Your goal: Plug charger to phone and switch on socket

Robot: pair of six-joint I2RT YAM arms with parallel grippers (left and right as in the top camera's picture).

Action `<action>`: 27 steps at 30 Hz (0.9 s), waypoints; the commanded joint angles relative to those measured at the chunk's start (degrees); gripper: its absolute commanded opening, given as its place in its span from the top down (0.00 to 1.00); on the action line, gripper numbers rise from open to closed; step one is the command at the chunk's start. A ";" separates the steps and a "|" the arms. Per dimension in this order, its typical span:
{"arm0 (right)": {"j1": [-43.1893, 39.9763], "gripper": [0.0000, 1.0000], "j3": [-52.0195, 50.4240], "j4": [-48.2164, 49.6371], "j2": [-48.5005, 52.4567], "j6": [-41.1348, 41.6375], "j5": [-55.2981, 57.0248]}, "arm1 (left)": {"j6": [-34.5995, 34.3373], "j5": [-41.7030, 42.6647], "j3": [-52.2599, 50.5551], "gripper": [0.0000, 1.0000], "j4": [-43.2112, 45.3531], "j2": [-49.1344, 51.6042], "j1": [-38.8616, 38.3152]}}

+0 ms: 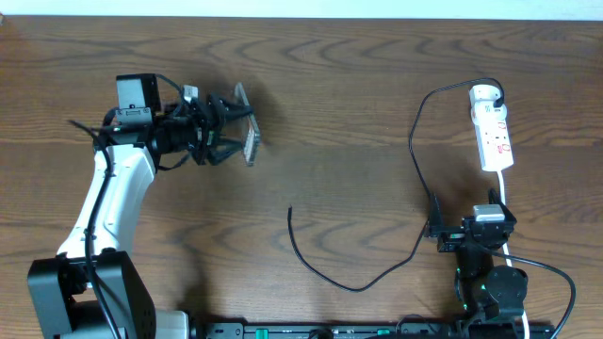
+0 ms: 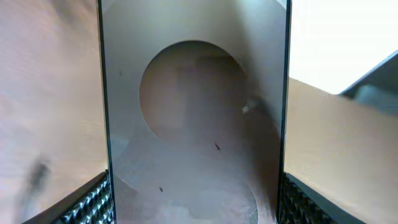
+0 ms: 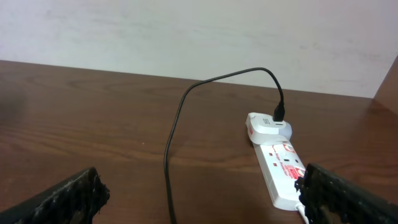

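Table [image 1: 358, 85]: broad bare wood mid-scene gives good room to work; far edge lies beyond the socket [image 1: 493, 127], far right.
Left gripper [image 1: 219, 127], far left: clamped on the phone [image 1: 249, 135], which is tilted on edge.
Right gripper [image 3: 202, 199], near right: spread wide, empty.
Charger [image 1: 415, 141] loops from the socket to mid-table. Plug tip [image 1: 290, 210] lies free, well apart from the phone.
Judgement: the right arm should pinch just behind the tip and approach the phone's port squarely, with cable slack trailing.
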 commanded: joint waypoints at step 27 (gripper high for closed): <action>-0.46 0.01 -0.07 -0.26 -0.31 -0.59 -0.35 | -23.23 10.78 0.96 0.93 0.26 -1.95 0.13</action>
